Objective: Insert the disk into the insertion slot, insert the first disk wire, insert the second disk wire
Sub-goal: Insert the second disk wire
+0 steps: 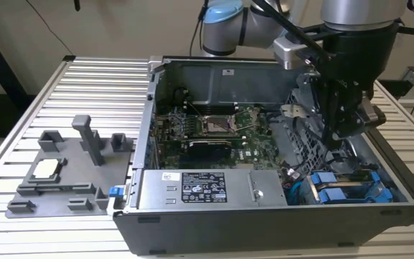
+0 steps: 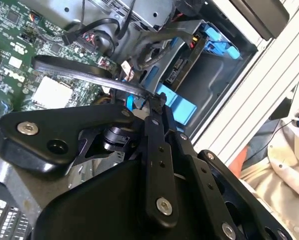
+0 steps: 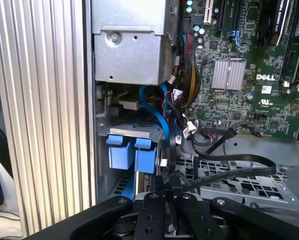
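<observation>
Disk (image 1: 334, 194): silver-grey drive in a bright blue carrier, seated on edge in the slot at the case's front corner, beside the power supply (image 1: 211, 189); the blue tabs (image 3: 123, 151) face outward in the first wrist view.
Slot (image 1: 351, 186): narrow grey sheet-metal bay, occupied, at the exterior view's right of the power supply.
Wire (image 3: 239, 172): flat black cable, curving over the perforated cage floor near the disk; whether it is plugged in cannot be told.

One open computer case (image 1: 264, 226) sits on one tabletop (image 1: 99, 97). One grey holder plate (image 1: 63, 178) lies beside it, with one tall post standing on it. Inside the case are one green board (image 1: 221, 135) and one power box (image 1: 207, 189). Two blue tabs (image 3: 132, 152) sit side by side. One robot arm (image 1: 358, 65) reaches in.
</observation>
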You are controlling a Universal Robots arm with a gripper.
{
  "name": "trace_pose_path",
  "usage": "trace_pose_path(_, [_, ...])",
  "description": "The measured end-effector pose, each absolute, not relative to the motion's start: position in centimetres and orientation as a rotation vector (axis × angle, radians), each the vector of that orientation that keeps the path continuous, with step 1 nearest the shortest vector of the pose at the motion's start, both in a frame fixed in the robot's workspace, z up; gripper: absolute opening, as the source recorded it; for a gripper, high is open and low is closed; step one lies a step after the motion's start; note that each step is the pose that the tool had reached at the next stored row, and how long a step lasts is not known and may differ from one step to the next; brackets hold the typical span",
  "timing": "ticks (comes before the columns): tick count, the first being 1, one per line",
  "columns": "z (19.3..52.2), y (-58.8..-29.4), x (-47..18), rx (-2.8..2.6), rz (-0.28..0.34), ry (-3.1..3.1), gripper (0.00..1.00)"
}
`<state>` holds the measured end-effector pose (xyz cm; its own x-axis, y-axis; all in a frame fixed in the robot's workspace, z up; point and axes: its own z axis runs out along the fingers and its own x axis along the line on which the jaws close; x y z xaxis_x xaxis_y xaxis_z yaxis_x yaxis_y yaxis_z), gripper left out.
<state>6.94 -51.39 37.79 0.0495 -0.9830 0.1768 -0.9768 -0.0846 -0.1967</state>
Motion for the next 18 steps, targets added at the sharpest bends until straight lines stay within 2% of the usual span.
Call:
trace_pose_path(6, [37.7,-53.2,7.5,-2.270,-0.398,2.117,0.16])
trace_pose_path(18, [37.7,-53.2,7.6,-2.271,-0.396,2.118,0.16])
